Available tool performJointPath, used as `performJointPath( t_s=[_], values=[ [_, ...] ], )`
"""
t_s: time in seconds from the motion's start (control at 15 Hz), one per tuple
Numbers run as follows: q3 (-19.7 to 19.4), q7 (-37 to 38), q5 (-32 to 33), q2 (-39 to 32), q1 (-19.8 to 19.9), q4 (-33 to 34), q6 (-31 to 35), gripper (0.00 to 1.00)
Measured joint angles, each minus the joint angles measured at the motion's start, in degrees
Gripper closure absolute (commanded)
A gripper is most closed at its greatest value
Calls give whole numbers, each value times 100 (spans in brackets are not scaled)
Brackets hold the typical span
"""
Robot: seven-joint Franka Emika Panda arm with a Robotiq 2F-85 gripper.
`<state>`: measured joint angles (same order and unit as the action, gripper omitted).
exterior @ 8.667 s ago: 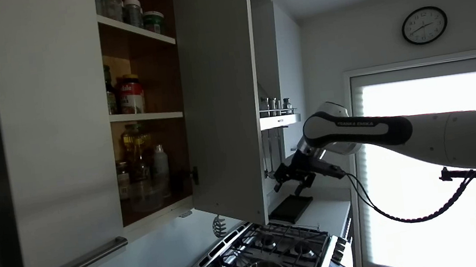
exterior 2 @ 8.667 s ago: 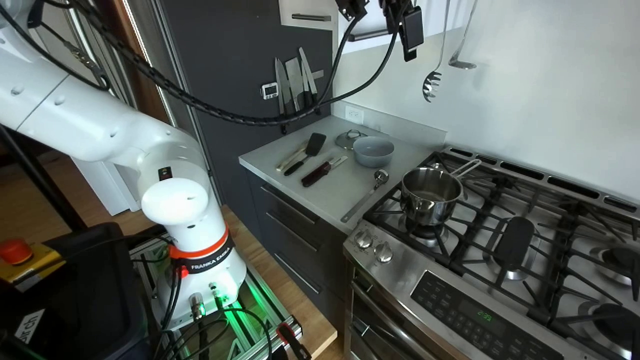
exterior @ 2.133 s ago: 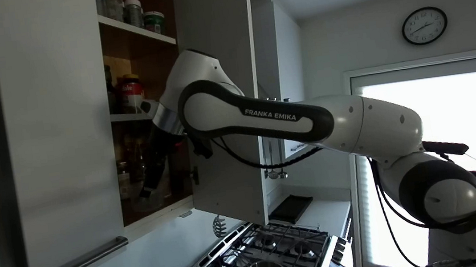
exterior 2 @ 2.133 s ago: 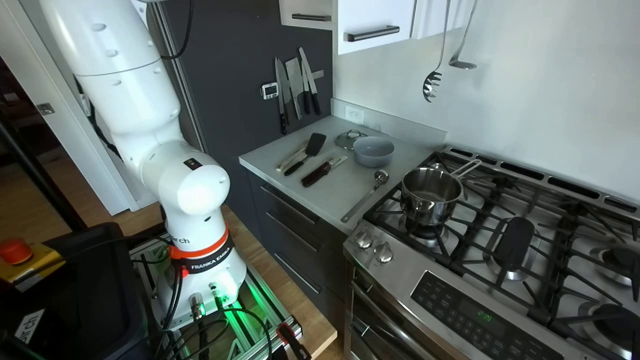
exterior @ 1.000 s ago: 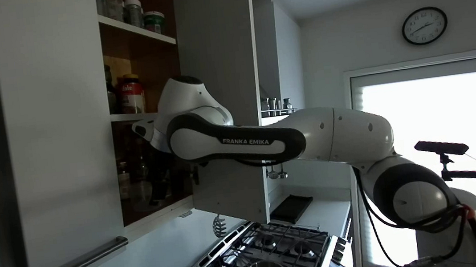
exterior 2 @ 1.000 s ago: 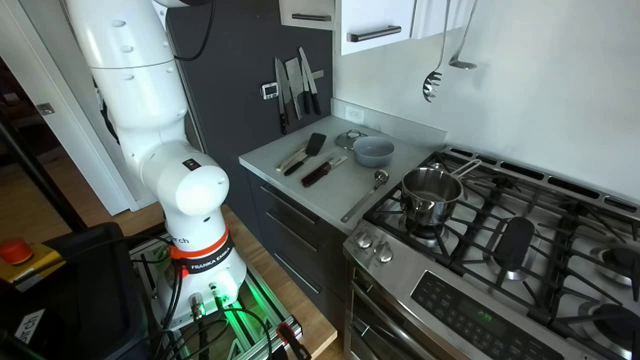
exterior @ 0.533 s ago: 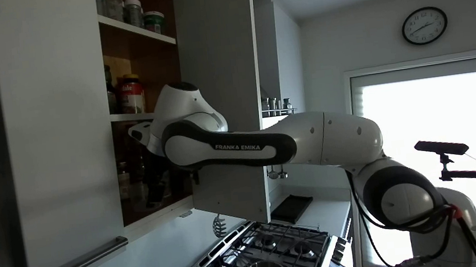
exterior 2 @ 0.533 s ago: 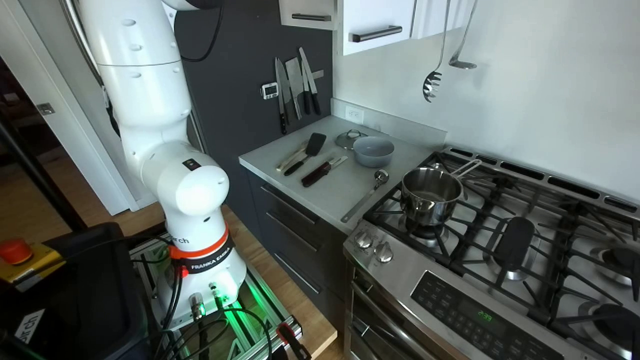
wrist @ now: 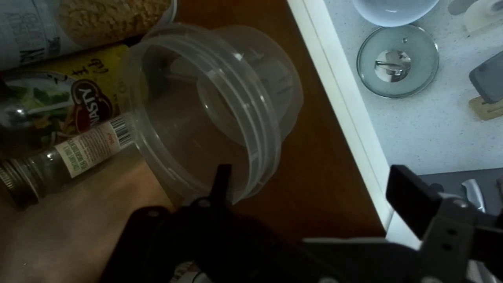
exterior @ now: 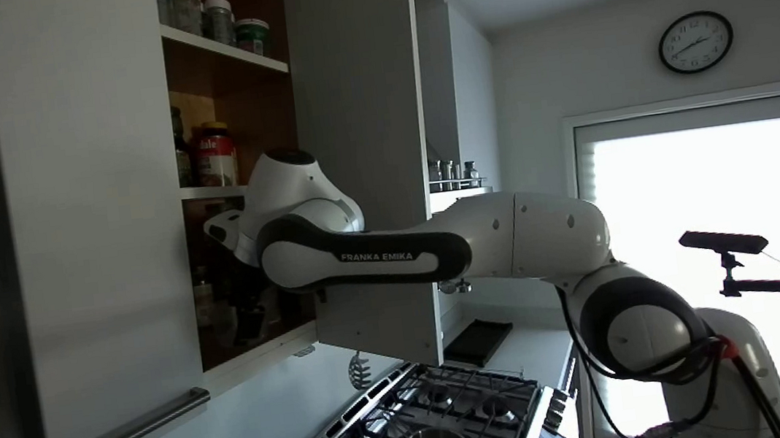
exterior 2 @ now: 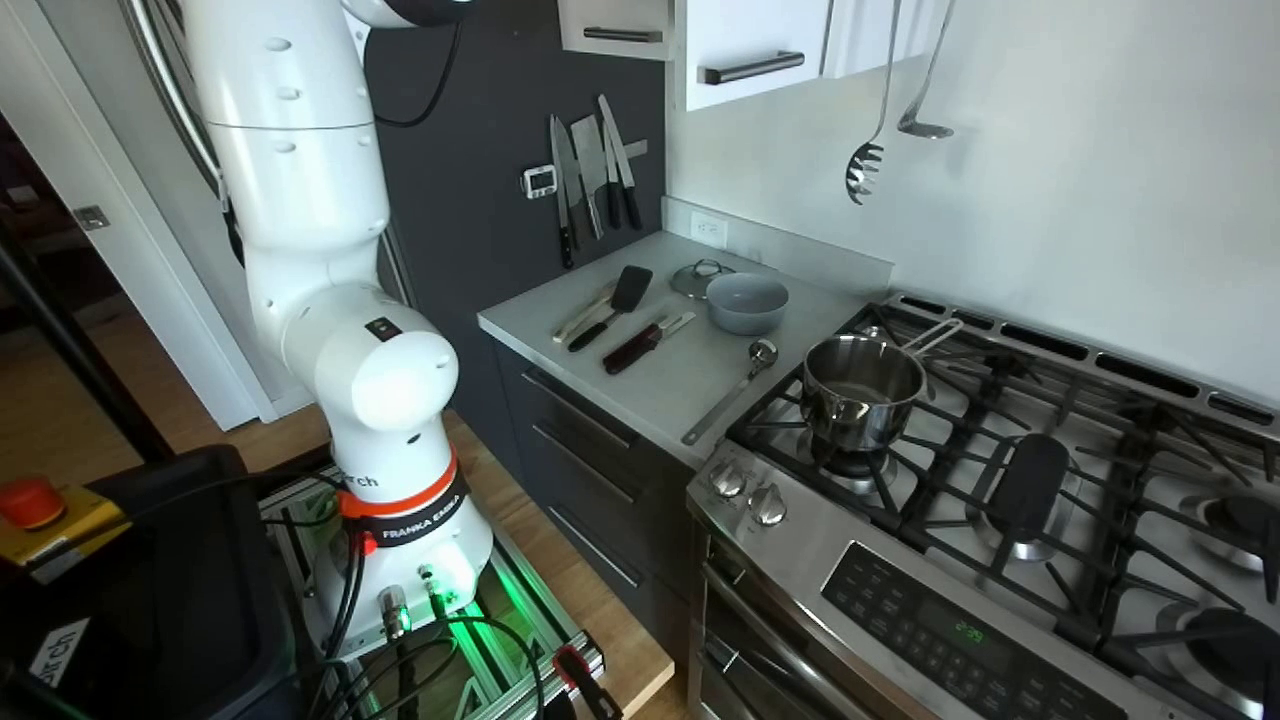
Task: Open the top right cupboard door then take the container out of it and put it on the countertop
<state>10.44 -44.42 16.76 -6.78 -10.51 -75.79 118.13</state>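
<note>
"One step looks done: the door (exterior: pixel 364 134) stands open at twelve o'clock from the hob (exterior: pixel 448 411). Which step is in hand now?"

"Reaching in for the tub (wrist: pixel 235 106), I'd say. It's inside the cupboard (exterior: pixel 256 109), on its lowest visible level, mouth towards us in the wrist view."

"Has the pincer (wrist: pixel 314 184) got it?"

"No, it's spread wide and holding nothing. In the wrist view the tub lies at ten o'clock from the gap. One fingertip (wrist: pixel 222 179) crosses the rim at the tub's six o'clock; whether it touches, I can't tell."

"So what does the next move call for?"

"A shift towards ten o'clock, probably, until some of the tub's wall sits between the fingers, then a squeeze. The tub looks broad for a full straddle, so pinching the rim with one finger inside may be the safer bet. Thin plastic like that will likely flex, so gently."

"Anything crowding it?"

"A bottle (wrist: pixel 70 161) close by at eight o'clock, and the pale lip (wrist: pixel 346 98) at three. I'd lift a little before drawing out over that lip."

"And the last step?"

"Not begun: down to the bench (exterior 2: pixel 650 395), which lies at nine o'clock from the pot (exterior 2: pixel 860 425) in an exterior view. I'd set it well apart from the bowl (exterior 2: pixel 747 305) and the spatula (exterior 2: pixel 630 290) there."
</note>
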Motion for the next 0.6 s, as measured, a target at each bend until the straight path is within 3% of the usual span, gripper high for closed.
performJointPath(
  t_s=[0.33,0.4,0.53,0.6],
  values=[
    [-17,37,19,-79,0,98,0,65],
    [-23,45,19,-79,0,104,0,24],
    [-34,62,21,-80,0,128,-1,28],
    [-38,88,28,-81,0,152,1,21]
  ],
)
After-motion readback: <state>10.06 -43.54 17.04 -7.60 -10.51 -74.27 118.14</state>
